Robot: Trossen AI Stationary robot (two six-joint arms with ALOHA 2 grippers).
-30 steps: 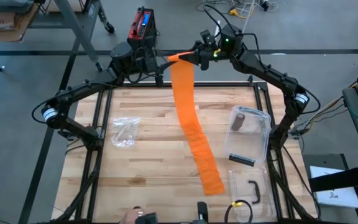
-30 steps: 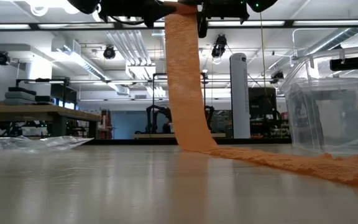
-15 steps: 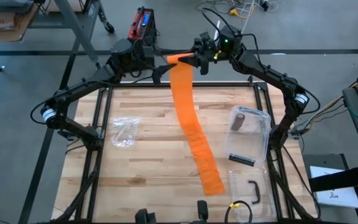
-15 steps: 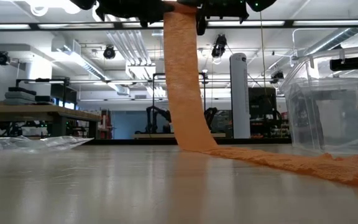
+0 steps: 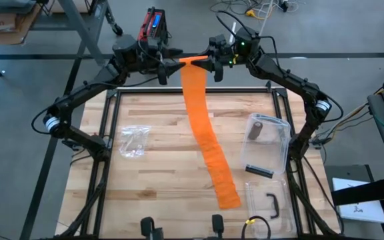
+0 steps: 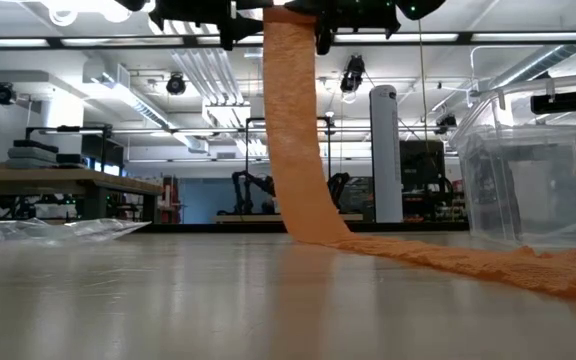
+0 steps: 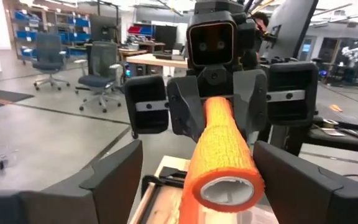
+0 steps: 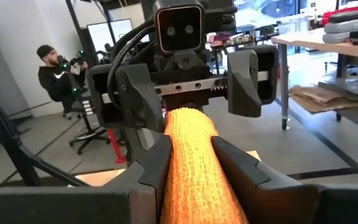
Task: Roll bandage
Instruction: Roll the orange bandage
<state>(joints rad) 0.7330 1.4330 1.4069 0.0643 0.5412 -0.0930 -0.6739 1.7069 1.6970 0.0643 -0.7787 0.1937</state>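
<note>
I've got the orange bandage roll [image 5: 193,61] clamped end-on in the right gripper [image 8: 191,163] above the table's far edge, its axis pointing left toward my left gripper [image 7: 197,180] (fingers spread, straddling the free end)

Wood table [image 5: 159,180] w/ orange bandage tail [image 5: 219,177], plastic bag [image 5: 133,141], clear bin [image 5: 269,143], black handle [image 5: 272,205].

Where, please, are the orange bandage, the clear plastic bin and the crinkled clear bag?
orange bandage [image 5: 202,127]: high view, middle of the hanging strip.
clear plastic bin [image 5: 282,155]: high view, its right wall.
crinkled clear bag [image 5: 133,141]: high view, its centre.
</note>
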